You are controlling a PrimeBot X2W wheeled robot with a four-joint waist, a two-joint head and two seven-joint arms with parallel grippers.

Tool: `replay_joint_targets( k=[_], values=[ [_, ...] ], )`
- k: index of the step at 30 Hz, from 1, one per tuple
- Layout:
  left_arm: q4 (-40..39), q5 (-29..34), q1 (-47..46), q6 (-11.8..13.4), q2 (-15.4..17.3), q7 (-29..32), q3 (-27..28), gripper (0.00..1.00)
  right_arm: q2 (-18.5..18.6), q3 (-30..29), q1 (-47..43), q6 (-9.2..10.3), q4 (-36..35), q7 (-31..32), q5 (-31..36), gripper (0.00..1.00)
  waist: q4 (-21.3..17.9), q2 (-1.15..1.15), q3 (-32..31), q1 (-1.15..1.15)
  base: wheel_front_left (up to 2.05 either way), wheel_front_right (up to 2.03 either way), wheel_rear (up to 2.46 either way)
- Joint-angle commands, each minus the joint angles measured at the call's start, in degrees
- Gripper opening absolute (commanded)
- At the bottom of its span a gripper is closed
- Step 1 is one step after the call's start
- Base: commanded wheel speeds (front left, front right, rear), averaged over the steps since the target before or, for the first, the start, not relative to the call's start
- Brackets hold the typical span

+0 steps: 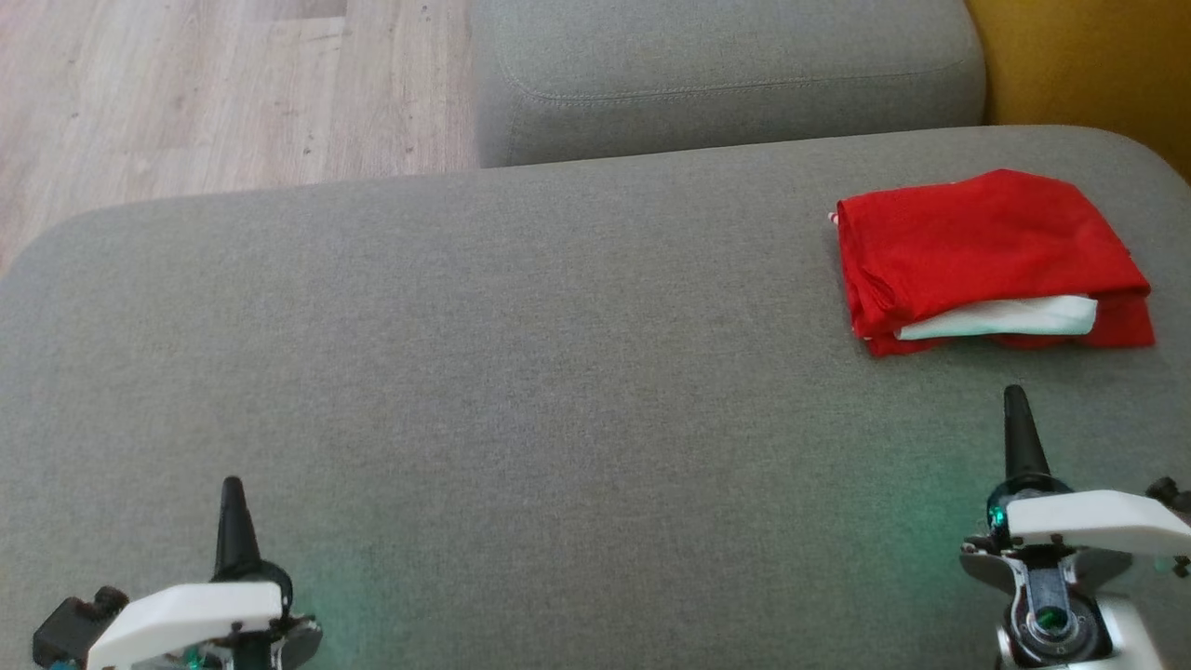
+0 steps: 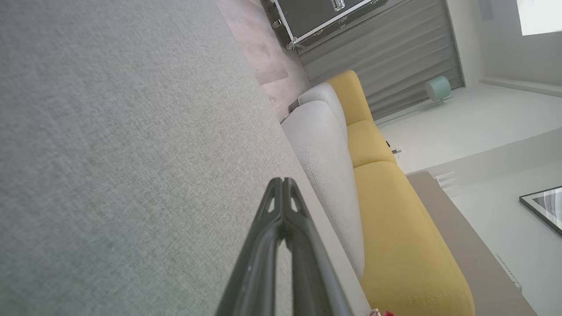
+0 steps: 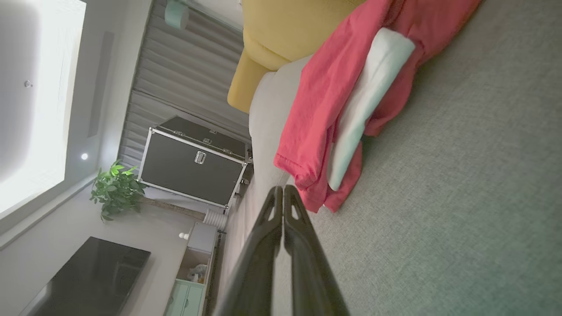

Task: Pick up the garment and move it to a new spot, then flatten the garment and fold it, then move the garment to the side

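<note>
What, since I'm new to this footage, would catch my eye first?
The red garment, folded with a white layer peeking out at its near edge, lies far right on the grey cushion. The left gripper and right gripper sit low in the head view, both shut, neither touching it.

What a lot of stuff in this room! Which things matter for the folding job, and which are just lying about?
For the job:
- the folded red garment, with a white layer showing
- the grey cushion under it
- the left hand and right hand, both shut and empty

Just lying about:
- yellow sofa
- black case
- plant
- wooden floor
</note>
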State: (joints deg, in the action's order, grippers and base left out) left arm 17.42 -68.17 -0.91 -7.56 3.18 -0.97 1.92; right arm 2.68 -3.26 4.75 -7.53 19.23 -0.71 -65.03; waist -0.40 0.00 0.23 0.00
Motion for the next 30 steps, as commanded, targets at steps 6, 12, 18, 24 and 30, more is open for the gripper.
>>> replay_joint_targets(
  k=[6, 12, 18, 24, 30],
  values=[
    [-2.27, -3.91, -3.41, 0.05, 0.18, 1.3, 2.08, 0.0, 0.22, -0.04, 1.87, 0.03, -2.65, 1.2, -4.53, 0.0, 0.06, 0.0, -0.01, 0.0, 0.0, 0.0, 0.0],
    [-2.45, -7.17, -3.72, 0.06, 0.1, 2.31, 2.5, 0.0, 0.22, -0.58, 1.8, 0.03, -3.06, 2.18, -8.21, 0.0, 0.11, 0.0, -0.01, 0.0, 0.0, 0.0, 0.0],
    [-2.63, -10.47, -4.03, 0.06, 0.02, 3.33, 2.92, 0.0, 0.21, -1.12, 1.73, 0.03, -3.48, 3.17, -11.9, 0.0, 0.17, 0.0, -0.02, 0.0, 0.0, 0.0, 0.0],
    [-2.81, -13.76, -4.34, 0.06, -0.06, 4.34, 3.34, 0.0, 0.21, -1.65, 1.66, 0.03, -3.9, 4.17, -15.6, 0.0, 0.22, 0.0, -0.03, 0.0, 0.0, 0.0, 0.0],
    [-3.01, -17.6, -4.69, 0.07, -0.15, 5.52, 3.83, 0.0, 0.21, -2.28, 1.57, 0.04, -4.39, 5.32, -19.91, 0.0, 0.29, 0.0, -0.04, 0.0, 0.0, 0.0, 0.0]
  ],
)
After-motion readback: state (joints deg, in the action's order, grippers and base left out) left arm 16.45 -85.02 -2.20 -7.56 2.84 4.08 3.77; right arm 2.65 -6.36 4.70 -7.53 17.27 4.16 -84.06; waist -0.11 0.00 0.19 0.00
